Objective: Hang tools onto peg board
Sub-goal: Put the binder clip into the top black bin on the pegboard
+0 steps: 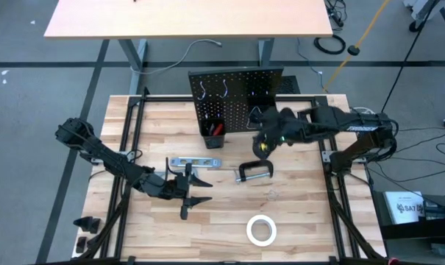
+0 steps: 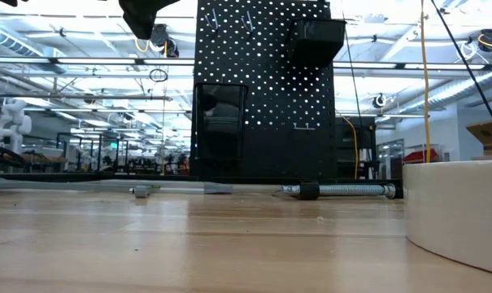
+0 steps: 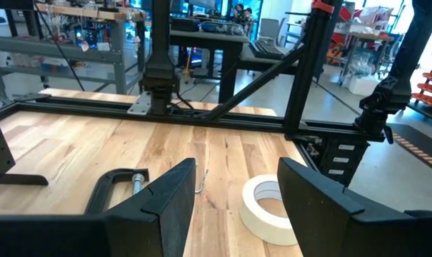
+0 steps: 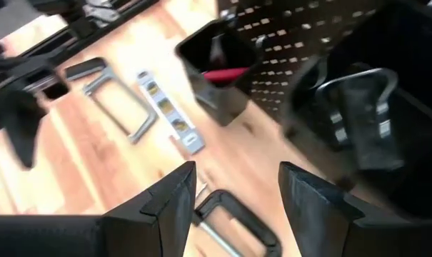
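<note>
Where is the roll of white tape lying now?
High view: the tape roll lies flat on the table's near right part, below the black clamp.

Both arms are matte black with chunky, angular link housings. The right arm [image 1: 347, 125] carries white lettering along its forearm link and a small green light near the wrist. Each hand, left hand [image 3: 237, 207] and right hand [image 4: 237, 196], ends in two broad, flat black fingers [image 3: 169, 203] with bevelled, tapering tips.
</note>
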Motion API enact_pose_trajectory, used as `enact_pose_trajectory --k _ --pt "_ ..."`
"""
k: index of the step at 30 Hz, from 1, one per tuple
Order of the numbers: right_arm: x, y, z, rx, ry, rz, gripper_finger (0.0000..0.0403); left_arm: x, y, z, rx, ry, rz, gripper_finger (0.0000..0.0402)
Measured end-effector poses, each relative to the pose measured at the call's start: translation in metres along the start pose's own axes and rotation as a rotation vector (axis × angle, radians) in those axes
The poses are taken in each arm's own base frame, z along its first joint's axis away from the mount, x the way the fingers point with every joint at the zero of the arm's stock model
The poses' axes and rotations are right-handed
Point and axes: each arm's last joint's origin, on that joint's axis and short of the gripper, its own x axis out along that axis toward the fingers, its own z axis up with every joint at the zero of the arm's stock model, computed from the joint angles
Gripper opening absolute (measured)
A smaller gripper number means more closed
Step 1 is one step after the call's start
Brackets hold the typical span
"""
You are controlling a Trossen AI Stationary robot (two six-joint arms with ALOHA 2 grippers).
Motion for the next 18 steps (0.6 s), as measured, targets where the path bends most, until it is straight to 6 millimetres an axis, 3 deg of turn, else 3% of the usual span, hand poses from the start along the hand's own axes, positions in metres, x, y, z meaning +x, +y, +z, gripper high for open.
enact_pose_trajectory --k 5,9,15,18 --pt "0.003 0.022 -0.031 -0.056 0.023 -0.001 0.0194 -0.001 -0.003 0.002 -0.009 0.003 -0.010 0.0203" --pt "0.018 0.032 -0.065 -0.098 0.089 -0.038 0.0194 0.000 -0.012 0.015 0.017 0.056 -0.009 0.0203" --pt "0.048 0.031 -0.118 -0.116 0.195 -0.134 0.0194 0.000 -0.026 0.031 0.079 0.250 0.104 0.0203" --pt "0.060 0.028 -0.142 -0.125 0.229 -0.175 0.0194 -0.005 -0.028 0.030 0.101 0.353 0.166 0.0203"
